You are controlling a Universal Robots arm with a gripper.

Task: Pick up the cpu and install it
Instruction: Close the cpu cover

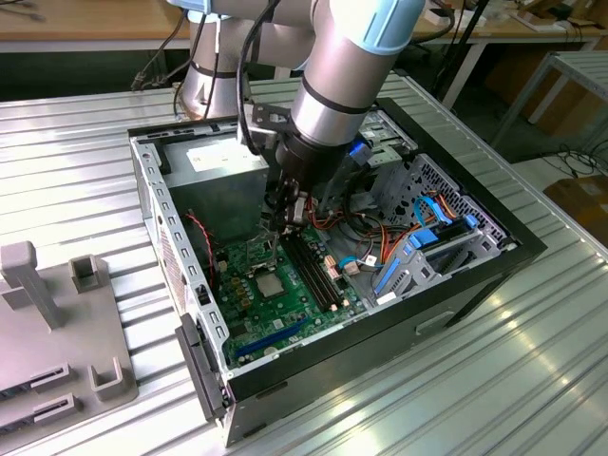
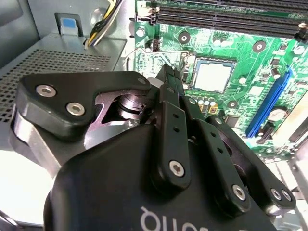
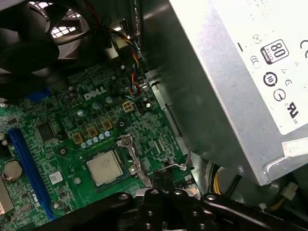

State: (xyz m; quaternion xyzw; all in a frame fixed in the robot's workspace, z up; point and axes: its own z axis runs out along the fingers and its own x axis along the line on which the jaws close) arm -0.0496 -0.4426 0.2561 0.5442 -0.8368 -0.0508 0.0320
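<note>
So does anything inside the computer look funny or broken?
Nothing looks broken. The small square silver-grey cpu lies flat and straight in its socket on the green motherboard, but the thin silver metal socket lever beside it looks raised, not latched.

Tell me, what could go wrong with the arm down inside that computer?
The chip already lies in its socket, and the end effector sits right beside the open metal frame; a small slip might bend it. It also works close under the power supply and near loose wires, which it could bump or snag.
</note>
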